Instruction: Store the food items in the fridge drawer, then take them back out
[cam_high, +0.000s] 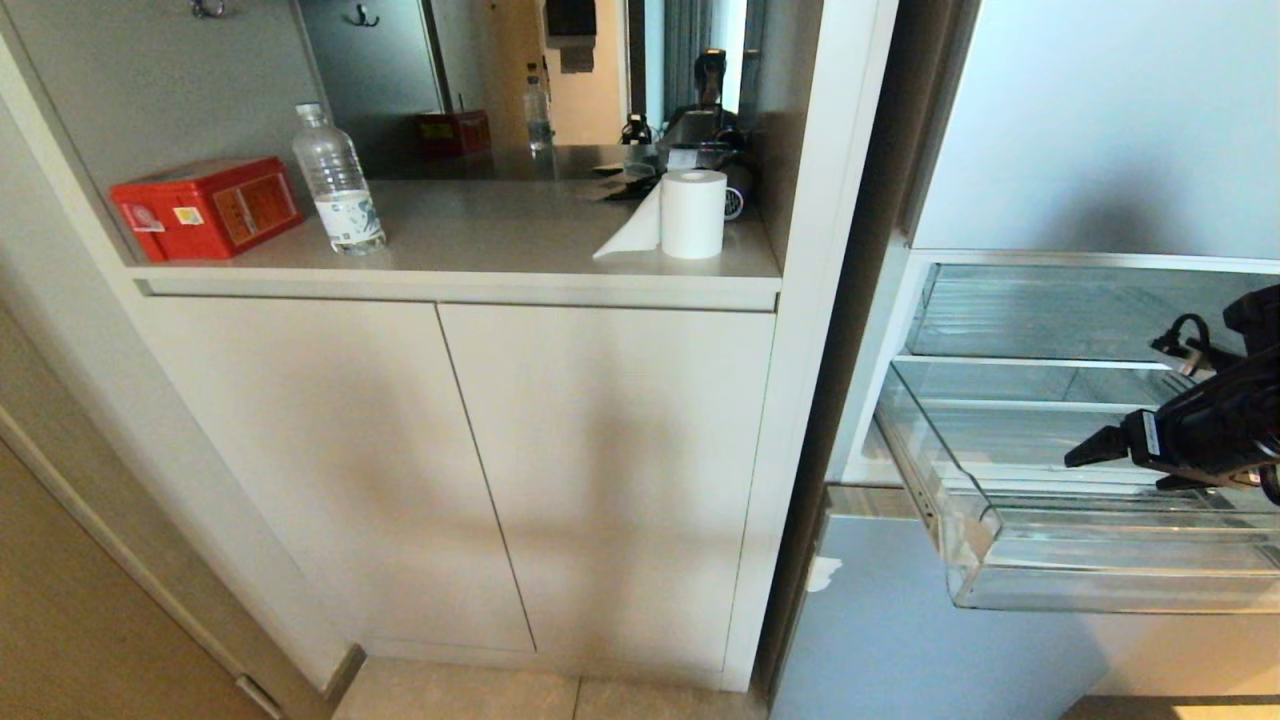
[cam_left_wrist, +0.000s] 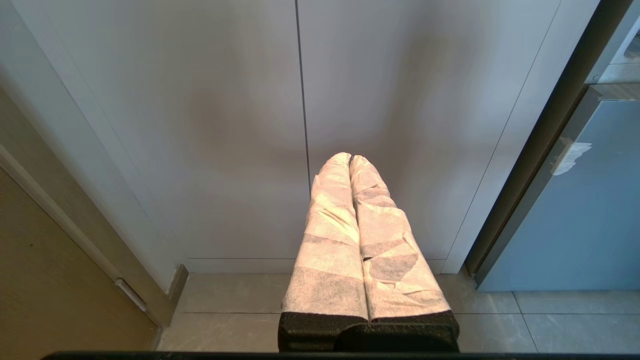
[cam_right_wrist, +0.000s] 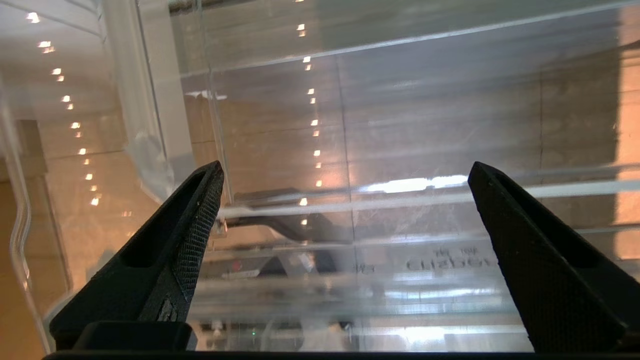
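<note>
The right gripper (cam_right_wrist: 345, 175) is seen with its jaws spread wide and nothing between them; through the gap only clear ribbed plastic is visible. In the head view the right gripper (cam_high: 1085, 452) is placed over the fridge drawer (cam_high: 975, 520), which is pulled out of the open fridge, its thick clear front lip hanging forward of the pale blue front (cam_high: 900, 620) below. A second clear bin (cam_high: 1040, 315) is seen above it, pushed in. No red food items are observed in any view: none in the visible part of the fridge drawer, none in the jaws, none on the counter (cam_high: 480, 235). The right-hand part of the drawer is cut off by the picture edge and partly hidden by the arm, so its contents there cannot be told. The left gripper (cam_left_wrist: 350, 162) is held low before the white cupboard doors (cam_left_wrist: 225, 130), its jaws, wrapped in white cloth, pressed together and empty; it is judged parked. On the counter a red tin (cam_high: 205, 208), a water bottle (cam_high: 338, 180) and a paper roll (cam_high: 692, 212) are noted, none of them part of the task. Judgement: the drawer is open, which either phase requires; whether storing is yet to begin or removal is finished cannot be settled from these views.
</note>
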